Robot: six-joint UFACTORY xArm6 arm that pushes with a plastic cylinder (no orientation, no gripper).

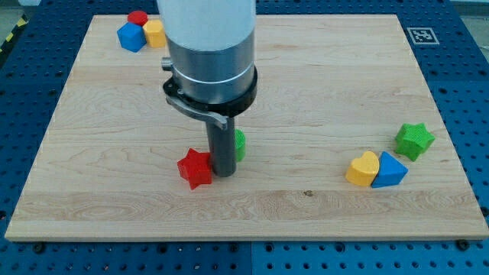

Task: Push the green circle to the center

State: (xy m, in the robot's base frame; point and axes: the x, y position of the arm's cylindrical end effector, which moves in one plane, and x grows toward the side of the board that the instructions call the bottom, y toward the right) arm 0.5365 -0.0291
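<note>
- The green circle (241, 144) sits just to the view's right of my tip (223, 173), touching or almost touching the rod; most of it is hidden behind the rod, so its round shape is hard to confirm.
- The blue block (131, 37), red block (137, 17) and yellow block (155, 33) form a tight cluster well apart from my tip, far toward the view's top and left, near the corner of the wooden board (306, 92).
- The red star (195, 168) lies just to the view's left of my tip, touching or very nearly touching the rod.
- My tip is a plain dark rod with nothing to spread or pinch; its lower end rests on the board between the red star and the green circle.
- The yellow heart (363, 169) and blue block (390, 169) sit pressed together well to the view's right of my tip, at about the same height in the view.
- The green star (414, 140) stands farthest to the view's right of my tip, near the blue block but apart from it, a little toward the view's top.
</note>
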